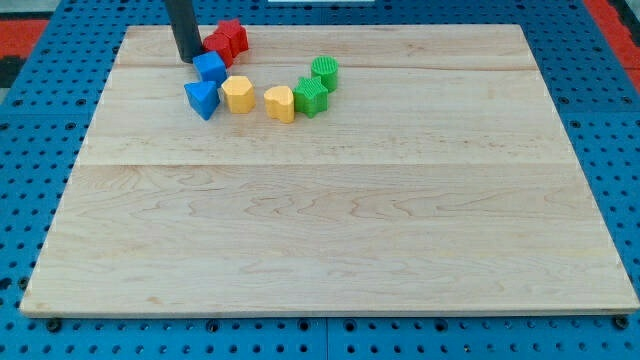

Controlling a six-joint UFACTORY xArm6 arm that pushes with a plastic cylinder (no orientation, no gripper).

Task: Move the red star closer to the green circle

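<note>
Two red blocks sit together near the view's top left. The upper one (pixel 233 35) looks like the red star; the lower red one (pixel 217 48) touches it and its shape is unclear. The green circle (pixel 325 72) stands to the right of them, with a green star (pixel 311 96) touching it below. My tip (pixel 188 60) rests on the board just left of the red blocks and of a blue cube (pixel 210 67). The rod hides nothing of the red blocks.
A blue triangle (pixel 202 99), a yellow hexagon (pixel 238 94) and a yellow heart (pixel 280 103) form an arc from the blue cube to the green star. The wooden board (pixel 330 220) lies on a blue perforated table.
</note>
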